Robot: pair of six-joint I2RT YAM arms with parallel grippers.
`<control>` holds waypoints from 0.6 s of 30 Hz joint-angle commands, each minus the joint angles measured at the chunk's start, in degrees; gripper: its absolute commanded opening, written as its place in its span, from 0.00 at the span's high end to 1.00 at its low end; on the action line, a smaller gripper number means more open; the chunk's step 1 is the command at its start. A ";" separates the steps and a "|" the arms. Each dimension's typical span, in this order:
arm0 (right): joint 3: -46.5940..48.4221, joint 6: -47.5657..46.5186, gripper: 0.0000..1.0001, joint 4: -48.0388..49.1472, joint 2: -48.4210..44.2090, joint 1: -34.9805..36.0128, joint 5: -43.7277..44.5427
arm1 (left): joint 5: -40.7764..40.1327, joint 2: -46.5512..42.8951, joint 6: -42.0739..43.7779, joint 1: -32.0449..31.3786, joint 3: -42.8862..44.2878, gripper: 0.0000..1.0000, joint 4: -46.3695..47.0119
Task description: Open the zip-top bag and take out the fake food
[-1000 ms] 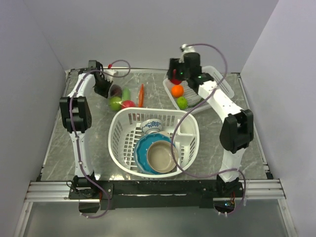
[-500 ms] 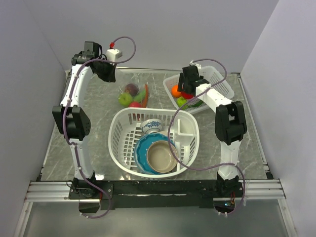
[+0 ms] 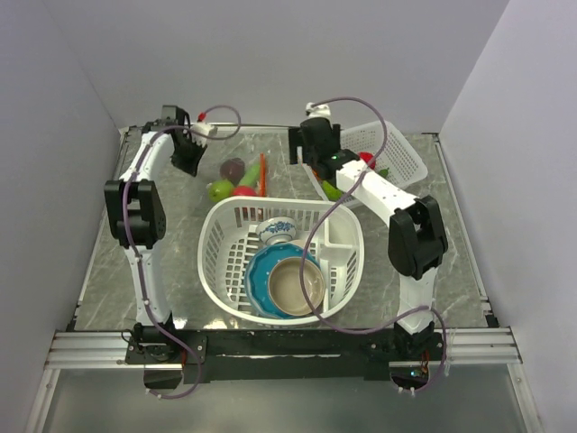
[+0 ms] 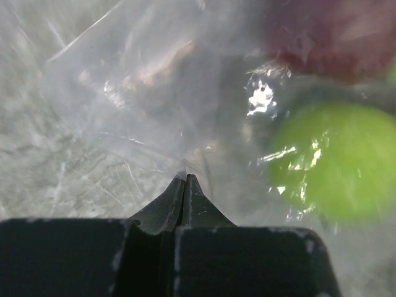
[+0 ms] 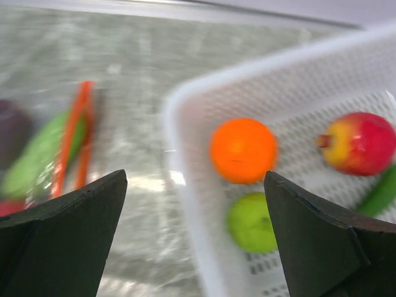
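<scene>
The clear zip-top bag (image 3: 236, 177) lies at the back left, its red-orange zip strip (image 3: 261, 171) toward the middle. Green, red and maroon fake food is inside it. My left gripper (image 3: 187, 162) is shut on the bag's thin plastic at its left end; in the left wrist view the film (image 4: 154, 93) runs out from the pinched tips (image 4: 184, 179), with a green fruit (image 4: 334, 162) behind it. My right gripper (image 5: 195, 176) stands open and empty over the left rim of the white mesh tray (image 5: 185, 154), which holds an orange (image 5: 242, 150), a green fruit (image 5: 250, 221) and a red fruit (image 5: 359, 143).
A large white basket (image 3: 212, 225) sits in the middle front with a blue plate (image 3: 260, 280), a tan bowl (image 3: 296, 284) and a small patterned bowl (image 3: 278, 230). The mesh tray (image 3: 401, 149) is at the back right near the wall.
My right gripper opened wide, left a red fruit in the tray and swung left toward the bag. My left gripper lifted the bag, then came back down with it.
</scene>
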 commanded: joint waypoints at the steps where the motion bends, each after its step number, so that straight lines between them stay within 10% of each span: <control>1: -1.99 -4.94 0.00 6.32 -3.29 2.52 -5.07 | -10.49 2.77 3.18 -0.19 -3.74 0.99 6.89; 18: 17.52 -9.43 0.26 -11.61 18.07 4.63 -26.35 | -13.61 5.23 2.40 -4.76 -5.60 0.92 13.59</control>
